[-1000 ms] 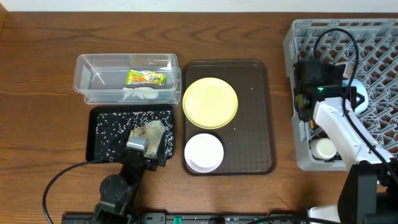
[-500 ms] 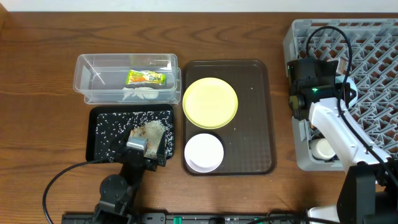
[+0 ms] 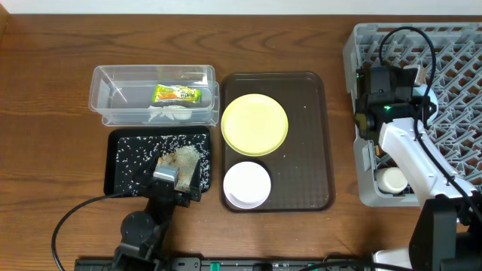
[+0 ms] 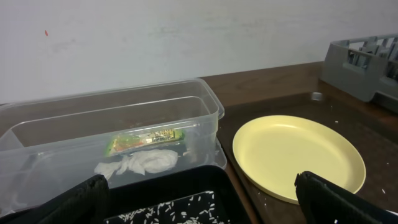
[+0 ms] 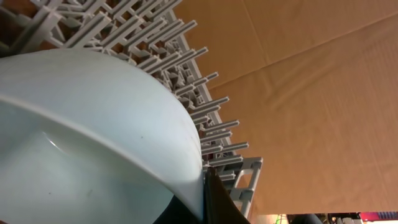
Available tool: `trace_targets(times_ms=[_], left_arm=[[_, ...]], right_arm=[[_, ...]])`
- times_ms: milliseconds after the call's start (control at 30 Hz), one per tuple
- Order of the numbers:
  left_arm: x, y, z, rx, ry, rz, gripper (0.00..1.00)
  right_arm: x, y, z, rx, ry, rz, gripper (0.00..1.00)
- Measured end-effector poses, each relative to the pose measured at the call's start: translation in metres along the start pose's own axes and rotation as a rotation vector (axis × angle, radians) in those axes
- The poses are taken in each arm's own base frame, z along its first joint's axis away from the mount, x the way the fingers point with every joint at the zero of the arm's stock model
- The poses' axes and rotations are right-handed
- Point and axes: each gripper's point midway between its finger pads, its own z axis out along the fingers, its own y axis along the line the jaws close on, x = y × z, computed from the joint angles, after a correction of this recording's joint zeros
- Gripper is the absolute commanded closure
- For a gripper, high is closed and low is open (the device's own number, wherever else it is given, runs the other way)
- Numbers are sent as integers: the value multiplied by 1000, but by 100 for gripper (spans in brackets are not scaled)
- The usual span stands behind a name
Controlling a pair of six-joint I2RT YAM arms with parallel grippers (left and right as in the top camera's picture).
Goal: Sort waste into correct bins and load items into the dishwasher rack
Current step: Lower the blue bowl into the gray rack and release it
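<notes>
My right gripper (image 3: 416, 105) is at the left edge of the grey dishwasher rack (image 3: 452, 45). It is shut on the rim of the light-blue bowl (image 5: 93, 137), which fills the right wrist view over the rack's pegs (image 5: 186, 56). My left gripper (image 4: 208, 202) is open and empty over the black tray (image 3: 124, 162), which holds the rice scraps (image 3: 181, 156). The clear tub (image 3: 151, 94) holds the wrapper (image 4: 144, 140) and the tissue (image 4: 137, 164). The yellow-green plate (image 3: 254, 124) and the white bowl (image 3: 247, 184) sit on the brown serving tray (image 3: 309, 150). The chopsticks are not in view.
A white round object (image 3: 393, 179) sits in the rack's front-left compartment. The right arm's cable (image 3: 407, 38) loops over the rack. The wooden table (image 3: 45, 113) stretches to the left of the bins.
My right wrist has shifted slightly left and then back right and away over the rack's left edge, still holding the bowl. The left arm has not moved.
</notes>
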Motion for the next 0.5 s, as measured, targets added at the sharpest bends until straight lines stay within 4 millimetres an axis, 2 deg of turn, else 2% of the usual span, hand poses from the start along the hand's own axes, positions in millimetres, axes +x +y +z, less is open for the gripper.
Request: trace_targets(times_ms=[500], left_arm=[[0,0,0,0,1,0,3]], right_arm=[[11,8,-4,-28,17,-65,99]])
